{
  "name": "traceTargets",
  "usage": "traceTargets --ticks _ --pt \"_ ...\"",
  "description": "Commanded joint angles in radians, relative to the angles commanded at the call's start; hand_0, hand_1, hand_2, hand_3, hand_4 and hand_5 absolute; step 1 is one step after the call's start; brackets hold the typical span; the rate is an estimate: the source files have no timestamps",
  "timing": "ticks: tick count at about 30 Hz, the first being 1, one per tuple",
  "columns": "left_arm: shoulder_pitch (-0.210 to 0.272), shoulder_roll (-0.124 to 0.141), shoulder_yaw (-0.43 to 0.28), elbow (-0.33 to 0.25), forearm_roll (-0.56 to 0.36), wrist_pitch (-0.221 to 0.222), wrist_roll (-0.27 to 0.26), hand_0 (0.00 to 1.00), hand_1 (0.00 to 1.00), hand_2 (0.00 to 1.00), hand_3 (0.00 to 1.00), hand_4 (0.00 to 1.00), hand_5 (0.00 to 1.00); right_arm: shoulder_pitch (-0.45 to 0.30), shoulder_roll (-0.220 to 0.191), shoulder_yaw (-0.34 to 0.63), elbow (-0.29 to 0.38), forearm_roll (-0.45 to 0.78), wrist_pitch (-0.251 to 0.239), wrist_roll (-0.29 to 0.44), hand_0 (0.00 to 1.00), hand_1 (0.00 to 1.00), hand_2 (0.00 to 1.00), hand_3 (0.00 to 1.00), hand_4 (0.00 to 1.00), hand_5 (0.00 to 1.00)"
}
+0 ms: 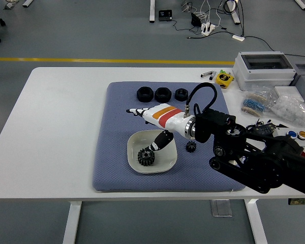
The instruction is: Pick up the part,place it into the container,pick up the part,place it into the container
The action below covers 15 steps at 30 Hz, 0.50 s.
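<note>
A black gear [146,157] lies in the shallow white dish [163,163] on the blue-grey mat [117,142]. A smaller black gear [191,147] lies on the mat just right of the dish. Three black ring parts [162,94] stand in a row at the mat's far edge. My right hand [147,127], white with an orange and red stripe, hovers above the dish with fingers spread and holds nothing. Its thumb [159,142] points down toward the gear. My left arm is out of view.
At the right of the table are a grey box with a clear lid [264,68], a yellow tool [224,79], bags of small parts [274,104] and a coloured button panel [300,136]. The table's left half [61,127] is bare white.
</note>
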Motion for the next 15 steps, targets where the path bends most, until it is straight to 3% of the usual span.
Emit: traceTargets --ticks 1,2,7,8,9,13,14,15 --pt "0.001 0.000 -0.001 0.000 0.002 0.000 0.000 0.711 0.617 0.646 0.564 0.619 0.690 0.001 -0.013 0.006 0.009 -0.001 0.004 0.001 0.551 0.662 0.905 0.998 0.985 0.251" --pt "0.002 0.001 -0.003 0.000 0.005 0.000 0.001 0.711 0.616 0.644 0.562 0.620 0.692 0.003 -0.030 0.010 0.020 -0.002 0.009 0.002 0.554 0.659 0.813 0.925 0.961 0.239" --pt "0.006 0.001 -0.010 0.000 0.017 -0.002 0.002 0.711 0.616 0.644 0.562 0.620 0.692 -0.015 -0.095 0.033 0.061 -0.020 0.034 0.006 0.554 0.659 0.813 0.925 0.961 0.239" --pt "0.007 0.001 -0.012 0.000 0.021 -0.002 0.002 0.711 0.616 0.645 0.562 0.619 0.689 -0.023 -0.111 0.039 0.066 -0.023 0.039 0.007 0.560 0.664 0.777 0.863 0.946 0.222" --pt "0.008 0.001 -0.013 0.000 0.024 -0.002 0.003 0.711 0.616 0.645 0.562 0.619 0.689 -0.027 -0.122 0.040 0.067 -0.025 0.042 0.008 0.560 0.664 0.777 0.863 0.946 0.222" --pt "0.009 0.001 -0.015 0.000 0.028 -0.003 0.002 0.711 0.616 0.645 0.562 0.619 0.689 -0.035 -0.152 0.026 0.044 -0.035 0.054 0.017 0.560 0.664 0.777 0.863 0.946 0.222" --pt "0.009 0.001 -0.015 0.000 0.028 -0.003 0.002 0.711 0.616 0.645 0.563 0.617 0.686 -0.037 -0.156 0.022 0.032 -0.038 0.056 0.019 0.629 0.670 0.766 0.815 0.920 0.198" --pt "0.009 0.000 -0.015 0.000 0.029 -0.003 0.002 0.711 0.616 0.645 0.563 0.617 0.686 -0.040 -0.158 0.019 0.018 -0.041 0.057 0.019 0.629 0.670 0.766 0.815 0.920 0.198"
